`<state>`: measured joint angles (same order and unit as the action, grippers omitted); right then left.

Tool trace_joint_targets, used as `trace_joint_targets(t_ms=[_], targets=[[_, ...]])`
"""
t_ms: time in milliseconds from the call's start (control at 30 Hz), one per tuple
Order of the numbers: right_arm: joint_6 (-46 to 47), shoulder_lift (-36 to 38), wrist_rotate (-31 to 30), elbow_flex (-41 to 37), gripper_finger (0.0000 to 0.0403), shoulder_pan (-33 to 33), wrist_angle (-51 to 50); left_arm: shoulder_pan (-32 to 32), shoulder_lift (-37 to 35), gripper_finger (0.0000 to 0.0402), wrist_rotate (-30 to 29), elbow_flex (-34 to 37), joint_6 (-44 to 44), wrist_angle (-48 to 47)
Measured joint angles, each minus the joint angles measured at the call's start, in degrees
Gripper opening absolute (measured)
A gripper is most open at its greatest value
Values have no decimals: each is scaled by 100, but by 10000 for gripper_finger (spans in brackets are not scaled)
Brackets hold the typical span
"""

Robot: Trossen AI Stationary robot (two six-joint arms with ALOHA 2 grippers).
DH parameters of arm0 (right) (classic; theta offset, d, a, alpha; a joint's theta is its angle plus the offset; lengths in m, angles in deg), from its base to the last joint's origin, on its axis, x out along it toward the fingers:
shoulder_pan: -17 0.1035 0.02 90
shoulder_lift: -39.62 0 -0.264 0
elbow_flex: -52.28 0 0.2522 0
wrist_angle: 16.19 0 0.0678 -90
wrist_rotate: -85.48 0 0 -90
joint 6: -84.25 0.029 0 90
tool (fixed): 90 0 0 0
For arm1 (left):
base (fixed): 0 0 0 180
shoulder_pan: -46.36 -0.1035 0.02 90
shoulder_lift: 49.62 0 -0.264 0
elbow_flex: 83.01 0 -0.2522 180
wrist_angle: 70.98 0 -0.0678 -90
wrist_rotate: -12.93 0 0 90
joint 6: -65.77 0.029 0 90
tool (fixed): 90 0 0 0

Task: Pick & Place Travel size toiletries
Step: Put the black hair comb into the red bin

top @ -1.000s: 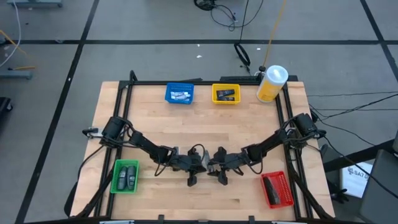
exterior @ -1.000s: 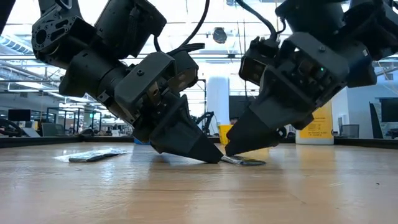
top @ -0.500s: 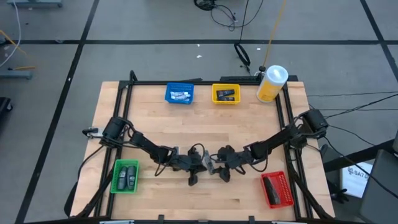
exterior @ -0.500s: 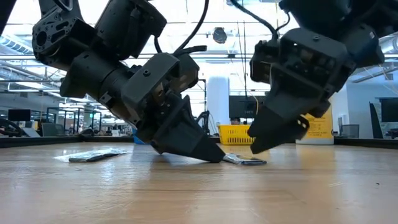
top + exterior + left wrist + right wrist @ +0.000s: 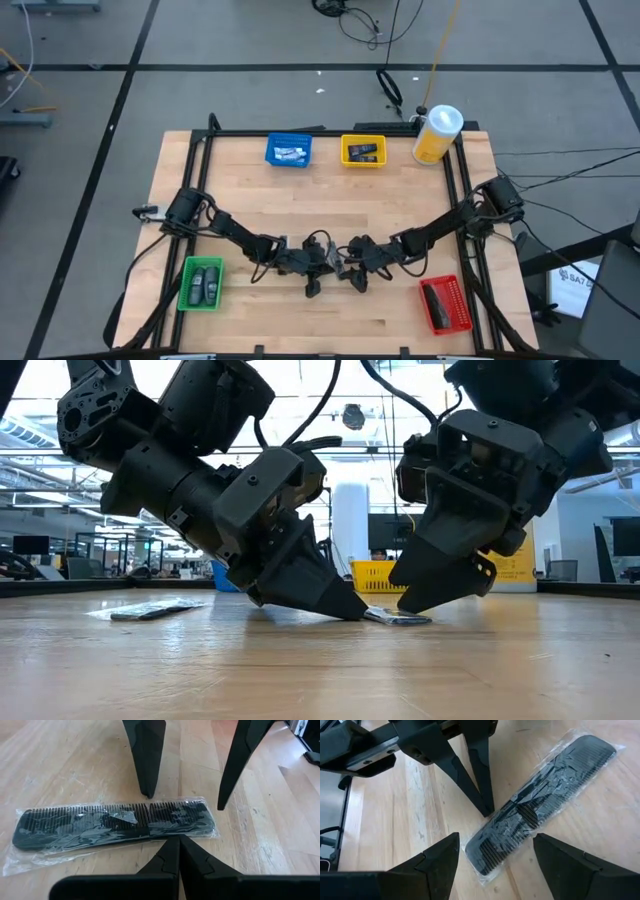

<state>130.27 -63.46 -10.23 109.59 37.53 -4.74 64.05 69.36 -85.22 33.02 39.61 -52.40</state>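
A black comb (image 5: 115,822) in a clear wrapper, one of the toiletries, lies flat on the table, near its middle. Both grippers meet over it in the high view, with the comb (image 5: 342,262) between them. My left gripper (image 5: 177,840) is shut, its tips at the comb's long edge. My right gripper (image 5: 497,862) is open and tilted down from the table's right. Its two fingers stand on either side of the comb's (image 5: 520,820) end. Seen from the low view, the comb (image 5: 398,618) lies under both tips. My left gripper has its shut fingertips (image 5: 487,811) against the long edge of the comb's wrapper (image 5: 175,834). It comes slanting down from the table's left, across the comb, which lies flat on the table. My right gripper has one fingertip (image 5: 147,794) at the wrapper's other long edge; whether it touches cannot be told.
A blue bin (image 5: 288,150) and a yellow bin (image 5: 362,151) with items stand at the far edge, beside a big yellow bottle (image 5: 436,134). A green bin (image 5: 200,284) sits near left and a red bin (image 5: 445,304) near right. A silvery sachet (image 5: 150,610) lies on the table left of the grippers.
My right gripper has moved a little toward the table's right edge, rising off the table on the way, and has come down again over the comb's right end. My left gripper has kept its tips at the comb.
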Motion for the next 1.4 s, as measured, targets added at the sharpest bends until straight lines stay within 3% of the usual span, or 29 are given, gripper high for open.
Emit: trace_joint_targets(t_ms=[733,1400], targets=[[-13,0,5,-2,249,-170,412,-4,0,2,-99,-1,17,9],[-334,0,443,0,249,-221,881,2,7,6,-279,2,-99,297]])
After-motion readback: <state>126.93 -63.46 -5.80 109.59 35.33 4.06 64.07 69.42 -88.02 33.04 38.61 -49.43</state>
